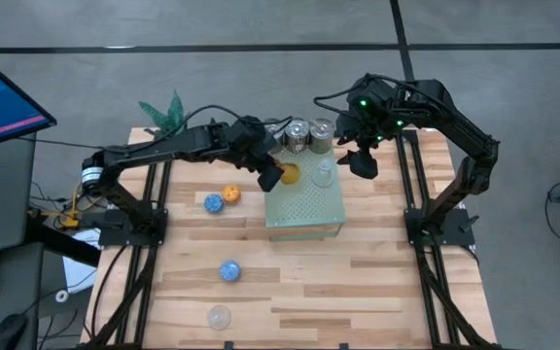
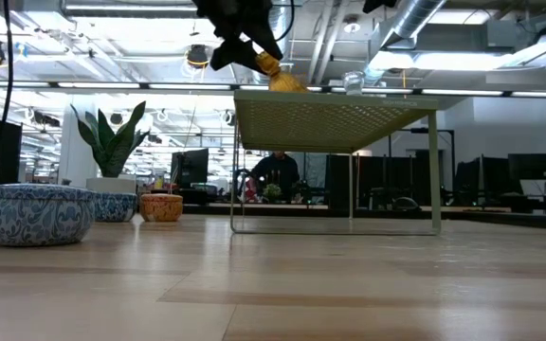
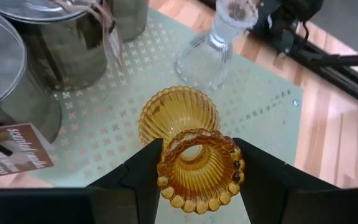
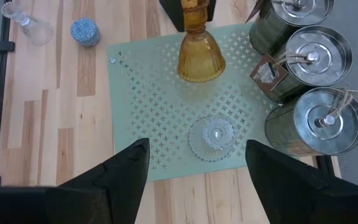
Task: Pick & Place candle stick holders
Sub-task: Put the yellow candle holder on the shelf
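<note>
As the left gripper (image 3: pixel 199 177) closed on the scalloped rim of the amber glass holder (image 4: pixel 199 51), the ribbed, bell-shaped piece hung tilted just over the pale-green perforated block (image 1: pixel 309 209) beside a clear glass holder (image 4: pixel 211 138) and three silver tins (image 4: pixel 312 59). Glass of this kind likely handled stiff, slick and breakable, best taken at its narrow upper stem. The right gripper (image 4: pixel 194 163) hung above the clear holder, jaws apart and empty

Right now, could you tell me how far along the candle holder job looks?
Done: a clear glass holder stands on the green perforated stand. In hand: the left gripper holds the amber holder just over the stand. Left: two blue holders, the orange one and a clear one wait on the table.
</note>
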{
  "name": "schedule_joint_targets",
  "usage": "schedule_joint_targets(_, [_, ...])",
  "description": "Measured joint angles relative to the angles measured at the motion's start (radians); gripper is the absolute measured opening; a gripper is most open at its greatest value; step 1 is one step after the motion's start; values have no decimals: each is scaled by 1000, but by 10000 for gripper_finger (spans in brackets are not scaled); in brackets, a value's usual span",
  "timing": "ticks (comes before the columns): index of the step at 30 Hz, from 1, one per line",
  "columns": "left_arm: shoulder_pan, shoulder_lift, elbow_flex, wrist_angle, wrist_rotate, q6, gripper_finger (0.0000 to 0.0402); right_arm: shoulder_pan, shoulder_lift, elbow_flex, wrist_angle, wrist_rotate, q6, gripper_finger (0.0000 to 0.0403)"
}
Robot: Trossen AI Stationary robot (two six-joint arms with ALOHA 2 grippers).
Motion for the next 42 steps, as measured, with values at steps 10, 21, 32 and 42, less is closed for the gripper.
schedule_joint_targets(10, [-33, 23, 0, -7, -4, 16, 175, 0, 0, 0, 0, 0, 0, 256])
schedule_joint_targets(21, [-46, 30, 0, -5, -21, 18, 175, 0, 0, 0, 0, 0, 0, 256])
schedule_joint_targets(32, [-42, 50, 0, 31, -19, 38, 175, 0, 0, 0, 2, 0, 0, 256])
schedule_joint_targets(42, [-42, 52, 0, 26, -19, 67, 180, 0, 0, 0, 3, 0, 2, 256])
